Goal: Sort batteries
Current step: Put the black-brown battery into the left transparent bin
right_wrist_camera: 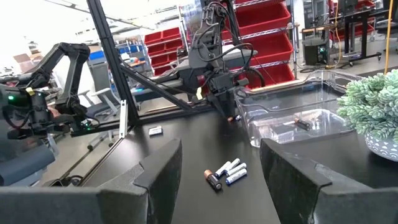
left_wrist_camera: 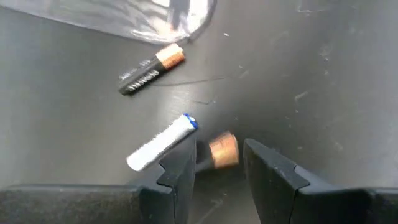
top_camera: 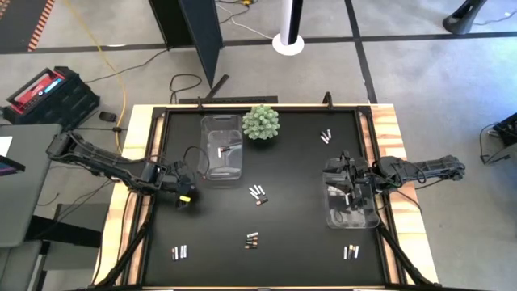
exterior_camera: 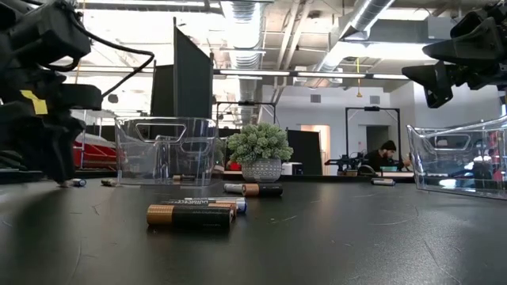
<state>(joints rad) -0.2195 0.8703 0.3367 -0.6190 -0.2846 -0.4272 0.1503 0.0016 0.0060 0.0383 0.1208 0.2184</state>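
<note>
A black table (top_camera: 299, 242) with pale wooden side strips carries everything. Toward its far edge, left of centre, stands a clear plastic bin (top_camera: 221, 146), and just beside that bin's right far corner sits a small green spiky plant in a pot (top_camera: 261, 123). A second clear bin (top_camera: 350, 200) rests near the right edge. Loose batteries lie in small clusters: one near the far right corner (top_camera: 325, 137), one at the centre (top_camera: 258, 194), one nearer the front edge (top_camera: 252, 240), one toward the front left corner (top_camera: 179, 253), one toward the front right corner (top_camera: 350, 252).
</note>
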